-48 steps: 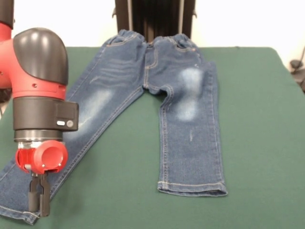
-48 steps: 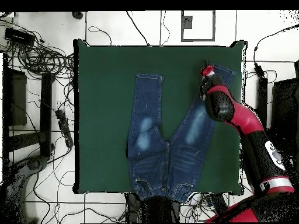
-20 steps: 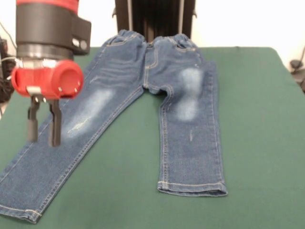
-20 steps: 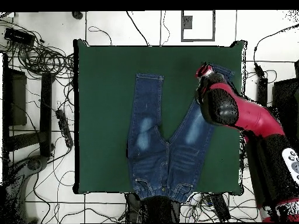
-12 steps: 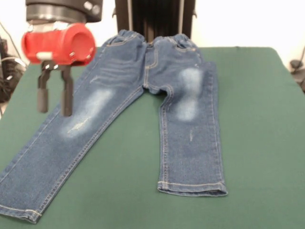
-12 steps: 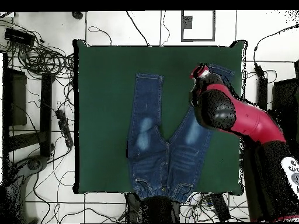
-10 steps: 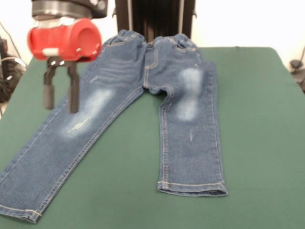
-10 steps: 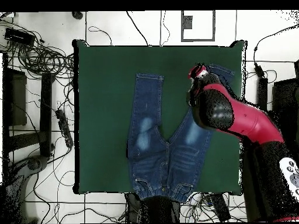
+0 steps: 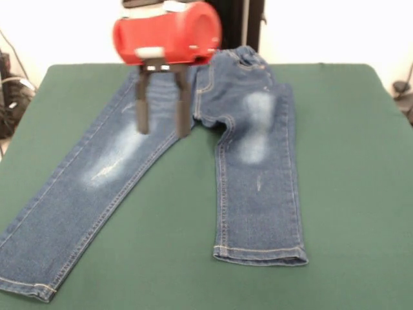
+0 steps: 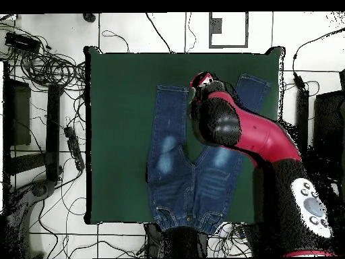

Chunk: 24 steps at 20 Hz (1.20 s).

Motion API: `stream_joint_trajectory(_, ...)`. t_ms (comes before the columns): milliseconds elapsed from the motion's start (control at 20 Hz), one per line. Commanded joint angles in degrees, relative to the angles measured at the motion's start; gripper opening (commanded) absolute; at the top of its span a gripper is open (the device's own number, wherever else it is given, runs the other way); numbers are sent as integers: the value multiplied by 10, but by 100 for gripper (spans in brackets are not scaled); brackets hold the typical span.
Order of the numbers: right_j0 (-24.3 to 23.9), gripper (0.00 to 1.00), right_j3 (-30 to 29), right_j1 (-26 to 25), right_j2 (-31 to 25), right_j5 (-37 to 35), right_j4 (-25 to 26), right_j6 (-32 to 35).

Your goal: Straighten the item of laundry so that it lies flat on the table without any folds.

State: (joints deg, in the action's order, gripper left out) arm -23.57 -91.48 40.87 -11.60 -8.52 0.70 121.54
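One pincer spread, empty | above jeans thigh | table beneath

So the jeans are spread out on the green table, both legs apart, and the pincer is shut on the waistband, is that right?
Not quite. In the front view the pincer is open and holds nothing; it hangs above the jeans, over the upper part of one leg, not on the waistband. The rest stands: the jeans lie spread on the green table with both legs apart.
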Motion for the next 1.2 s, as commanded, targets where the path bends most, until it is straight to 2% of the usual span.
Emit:
stream_joint_trajectory(50,72,100,-23,-44,34,-72,-59,135)
stream_joint_trajectory(250,80,100,-16,-73,28,-46,-78,124)
stream_joint_trajectory(550,113,100,14,-122,47,-13,-115,133)
stream_joint_trajectory(1200,123,100,93,-224,26,53,-151,105)
